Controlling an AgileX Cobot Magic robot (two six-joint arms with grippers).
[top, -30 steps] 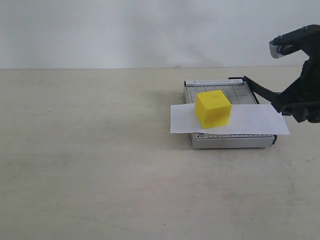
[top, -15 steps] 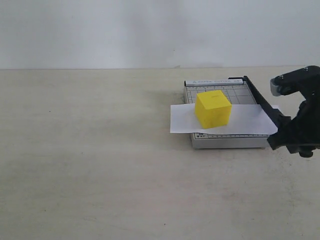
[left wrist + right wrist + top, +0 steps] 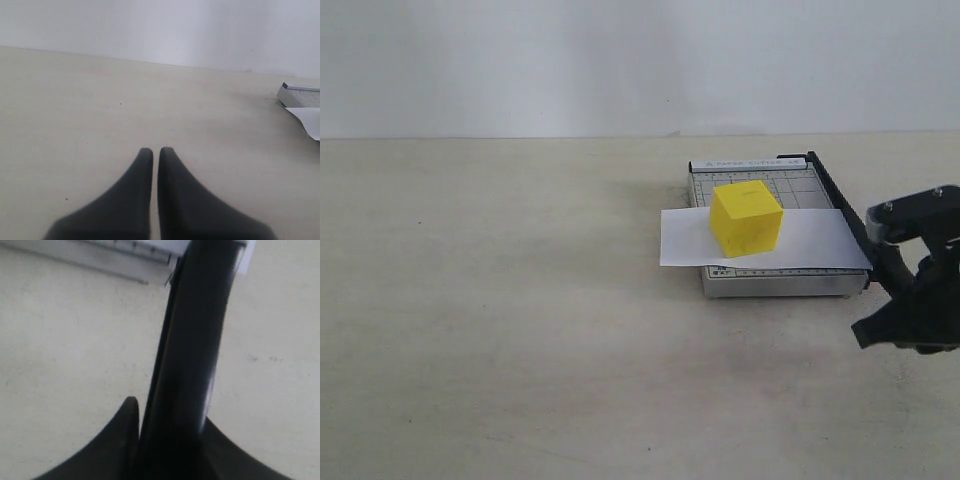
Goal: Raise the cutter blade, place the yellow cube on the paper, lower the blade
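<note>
One cutter blade lies flat along the base's three-o'clock edge. Its long axis runs eleven to five, with the handle at five by the right gripper. The yellow cube sits on the paper. Left wrist: left gripper pressed together, empty. Right wrist: jaws clamp the blade's handle.
</note>
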